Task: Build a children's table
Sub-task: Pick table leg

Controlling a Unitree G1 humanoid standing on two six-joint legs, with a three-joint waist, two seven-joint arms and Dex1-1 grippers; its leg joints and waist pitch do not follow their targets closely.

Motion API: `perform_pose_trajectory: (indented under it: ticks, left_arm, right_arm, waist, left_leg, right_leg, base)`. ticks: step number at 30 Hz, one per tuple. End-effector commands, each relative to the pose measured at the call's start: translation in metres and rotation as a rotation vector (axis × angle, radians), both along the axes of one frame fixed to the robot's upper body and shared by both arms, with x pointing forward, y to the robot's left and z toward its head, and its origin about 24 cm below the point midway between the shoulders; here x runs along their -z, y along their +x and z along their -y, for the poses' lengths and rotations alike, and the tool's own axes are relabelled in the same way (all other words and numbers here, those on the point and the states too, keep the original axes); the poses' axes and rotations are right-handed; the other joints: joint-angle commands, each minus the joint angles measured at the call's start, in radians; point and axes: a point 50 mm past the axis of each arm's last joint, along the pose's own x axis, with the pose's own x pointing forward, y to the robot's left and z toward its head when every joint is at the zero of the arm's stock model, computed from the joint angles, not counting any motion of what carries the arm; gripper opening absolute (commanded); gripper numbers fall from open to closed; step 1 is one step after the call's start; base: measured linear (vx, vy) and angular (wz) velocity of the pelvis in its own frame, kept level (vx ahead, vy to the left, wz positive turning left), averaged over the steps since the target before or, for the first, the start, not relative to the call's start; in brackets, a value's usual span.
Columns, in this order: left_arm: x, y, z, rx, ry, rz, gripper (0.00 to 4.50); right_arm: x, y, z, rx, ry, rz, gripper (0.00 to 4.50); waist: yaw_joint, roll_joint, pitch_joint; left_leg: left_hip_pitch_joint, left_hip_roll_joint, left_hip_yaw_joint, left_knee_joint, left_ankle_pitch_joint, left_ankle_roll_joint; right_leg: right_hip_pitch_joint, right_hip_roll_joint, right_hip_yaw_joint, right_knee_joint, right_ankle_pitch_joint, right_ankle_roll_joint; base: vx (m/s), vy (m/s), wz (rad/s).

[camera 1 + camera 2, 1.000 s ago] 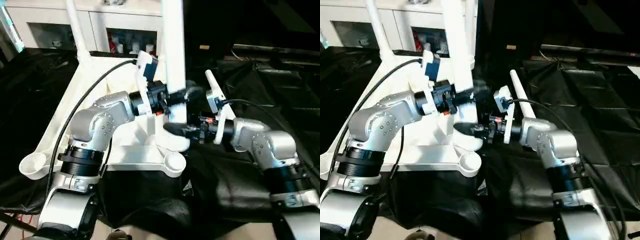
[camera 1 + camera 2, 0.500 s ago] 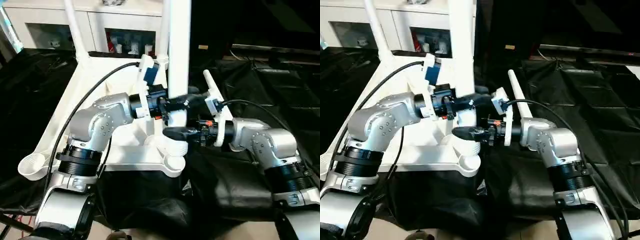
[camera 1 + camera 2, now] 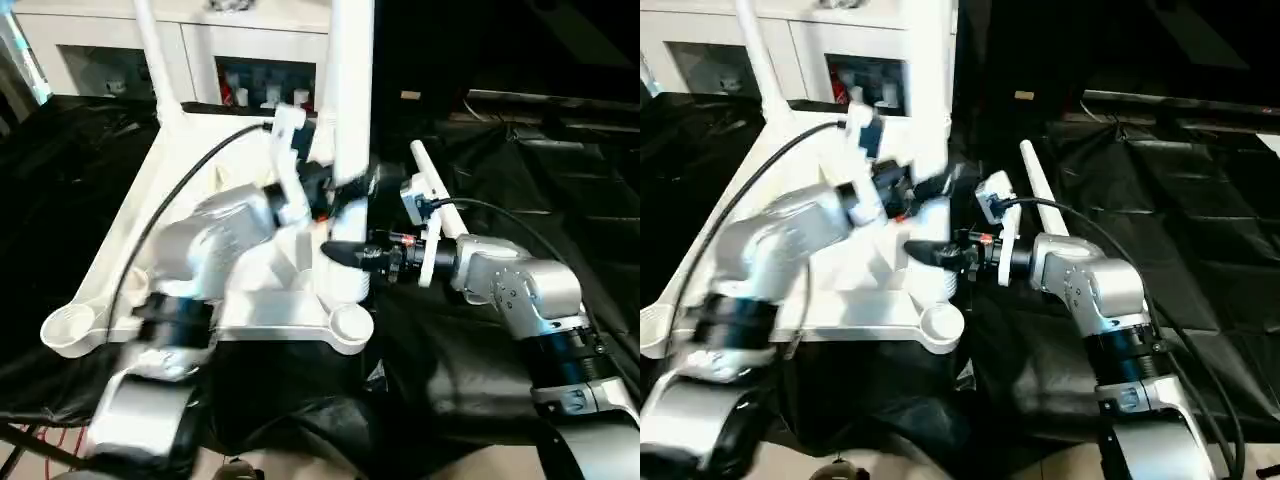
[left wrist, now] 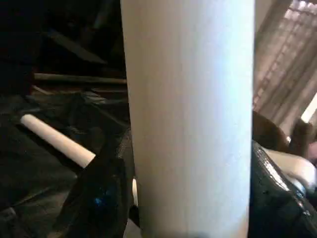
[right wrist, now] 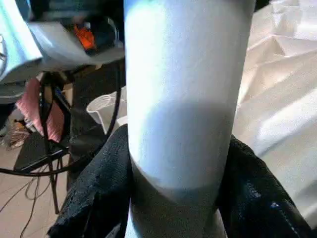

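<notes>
An upright white tube leg [image 3: 348, 120] stands near the front right corner socket [image 3: 349, 322] of the upturned white tabletop [image 3: 180, 180]. My right gripper [image 5: 176, 198] clamps its base, both black fingers [image 5: 99, 193] pressed against it. My left gripper [image 4: 188, 198] straddles the leg higher up; another leg [image 3: 432, 185] lies beside the tabletop's right edge.

Tabletop [image 3: 190, 215] lies upside down on the sheet [image 3: 560, 180], cabinet [image 3: 120, 50] behind it. One leg [image 3: 352, 90] stands upright at its near right corner — another leg [image 3: 432, 185] lies on the sheet just right of it.

White tabletop [image 3: 170, 190] lies underside up; upright leg [image 3: 350, 90] apparently over near corner socket; spare leg [image 3: 440, 195] lies beside.
</notes>
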Motion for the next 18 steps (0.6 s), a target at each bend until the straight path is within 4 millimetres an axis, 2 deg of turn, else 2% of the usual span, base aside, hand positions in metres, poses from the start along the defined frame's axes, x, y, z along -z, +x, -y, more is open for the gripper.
perform_pose_trajectory:
  ticks: [1, 2, 10, 12, 18]
  left_arm:
    - [-0.0072, 0.0054, -0.0037, -0.055, -0.015, 0.007, 2.75]
    - [-0.0072, 0.0057, -0.0036, -0.058, -0.018, 0.006, 2.75]
    - [-0.0073, 0.0058, -0.0034, -0.061, -0.019, 0.006, 2.75]
    - [-0.0073, 0.004, -0.001, -0.051, -0.042, -0.004, 2.38]
    - [-0.0088, -0.0005, 0.0013, -0.03, -0.084, 0.001, 1.93]
  right_arm:
    - [-0.0088, 0.0022, -0.0022, -0.007, 0.018, 0.041, 1.91]
    - [-0.0092, 0.0028, -0.0027, -0.004, 0.017, 0.043, 1.91]
    - [-0.0094, 0.0032, -0.003, -0.001, 0.016, 0.044, 1.91]
    - [-0.0109, 0.005, -0.0041, 0.012, 0.009, 0.066, 1.91]
    - [-0.0154, 0.0047, -0.0075, 0.023, 0.007, 0.107, 1.91]
  waist:
    - [0.004, -0.001, -0.082]
    - [0.003, -0.004, -0.081]
    - [0.004, -0.001, -0.081]
    - [0.004, -0.004, -0.08]
    - [0.004, -0.001, -0.081]
  left_leg:
    - [0.006, 0.03, -0.008, -0.058, -0.163, 0.018]
    - [0.007, 0.03, -0.008, -0.057, -0.162, 0.022]
    - [0.009, 0.032, -0.007, -0.058, -0.166, 0.026]
    - [0.008, 0.032, -0.007, -0.058, -0.164, 0.024]
    - [0.008, 0.031, -0.007, -0.057, -0.161, 0.028]
  right_leg:
    - [0.068, -0.068, 0.051, -0.077, -0.265, -0.138]
    - [0.067, -0.068, 0.051, -0.077, -0.266, -0.139]
    - [0.065, -0.068, 0.051, -0.077, -0.263, -0.147]
    - [0.065, -0.07, 0.052, -0.077, -0.27, -0.145]
    - [0.065, -0.069, 0.052, -0.077, -0.262, -0.146]
  base:
    - [0.0, 0.0, 0.0]
    - [0.0, 0.0, 0.0]
    - [0.0, 0.0, 0.0]
    - [0.0, 0.0, 0.0]
    - [0.0, 0.0, 0.0]
